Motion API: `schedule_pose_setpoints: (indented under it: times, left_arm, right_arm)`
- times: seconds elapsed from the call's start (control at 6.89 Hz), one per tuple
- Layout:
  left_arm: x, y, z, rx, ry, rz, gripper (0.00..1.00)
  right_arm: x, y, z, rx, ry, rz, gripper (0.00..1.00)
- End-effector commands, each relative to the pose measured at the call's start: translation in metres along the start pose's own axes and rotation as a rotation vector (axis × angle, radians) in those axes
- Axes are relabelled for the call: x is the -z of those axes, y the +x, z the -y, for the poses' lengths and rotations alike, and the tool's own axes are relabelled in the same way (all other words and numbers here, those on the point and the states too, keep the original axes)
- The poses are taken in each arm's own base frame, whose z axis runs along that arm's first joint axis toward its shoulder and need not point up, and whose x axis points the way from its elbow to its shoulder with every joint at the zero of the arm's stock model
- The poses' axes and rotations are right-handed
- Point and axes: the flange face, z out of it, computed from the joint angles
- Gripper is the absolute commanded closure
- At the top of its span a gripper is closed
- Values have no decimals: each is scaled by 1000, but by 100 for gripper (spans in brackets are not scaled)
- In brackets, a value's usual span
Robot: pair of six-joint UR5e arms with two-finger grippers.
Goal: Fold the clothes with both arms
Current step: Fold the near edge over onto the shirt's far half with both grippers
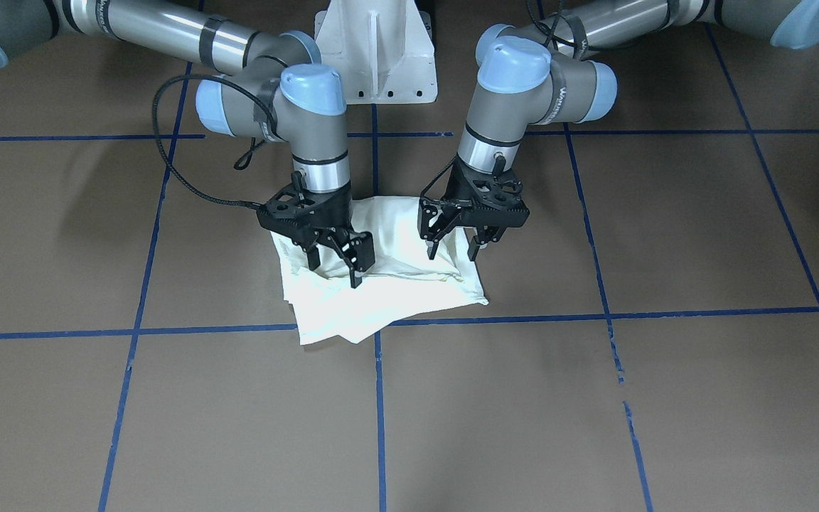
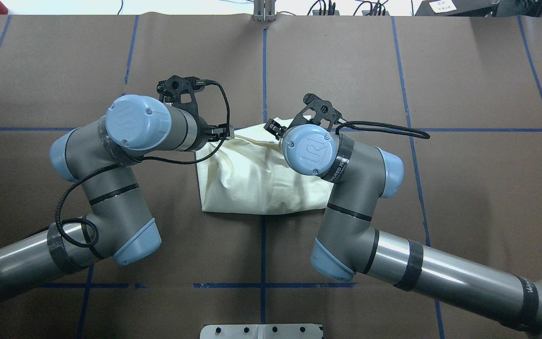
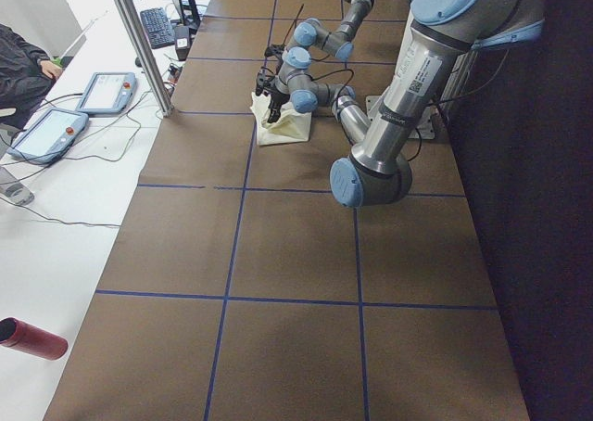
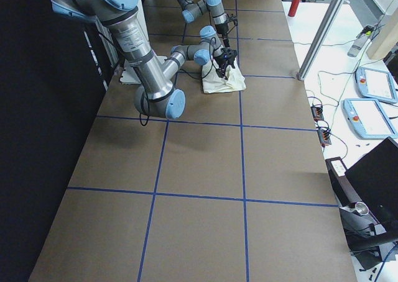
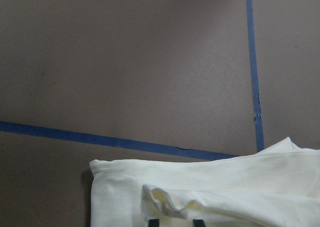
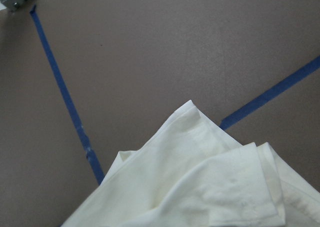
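Note:
The cream-white shirt [image 1: 388, 284] lies folded into a small bundle at the table's middle, plain side up; its print is hidden. It also shows in the overhead view [image 2: 252, 179]. My left gripper [image 1: 453, 249] is open, fingers pointing down over the bundle's edge on the front view's right. My right gripper [image 1: 335, 264] is open, low over the bundle's other side. Neither holds cloth. The left wrist view shows a folded corner [image 5: 225, 187], the right wrist view a layered corner [image 6: 200, 187].
The brown table cover [image 1: 594, 398] carries blue tape grid lines. The white pedestal base [image 1: 374, 57] stands just behind the shirt. Off the table across from the robot are an operator [image 3: 23, 64], teach pendants [image 3: 111, 92] and a red cylinder [image 3: 32, 338].

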Motion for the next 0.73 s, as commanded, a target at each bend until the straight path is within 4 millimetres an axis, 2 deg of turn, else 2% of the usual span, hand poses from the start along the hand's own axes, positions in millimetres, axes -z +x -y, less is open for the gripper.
schedule_pose_setpoints:
  times: [0.0,0.15,0.44,0.58]
  left_arm:
    - [2,-4,5,-13,-8,-4,0]
    - [4,-3,5,-15,-3,-20,0]
    - [3,-7,4,-13,-3,-17,0]
    - [4,-6,4,-13,-4,-21,0]
  right_arm:
    - [13,22,-31,163,-32,10,0]
    - [5,30,-55,317,25,0,0]
    - [-21,35,-55,405,72,-48,0]
    - [-22,32,-45,430,85,-56,0]
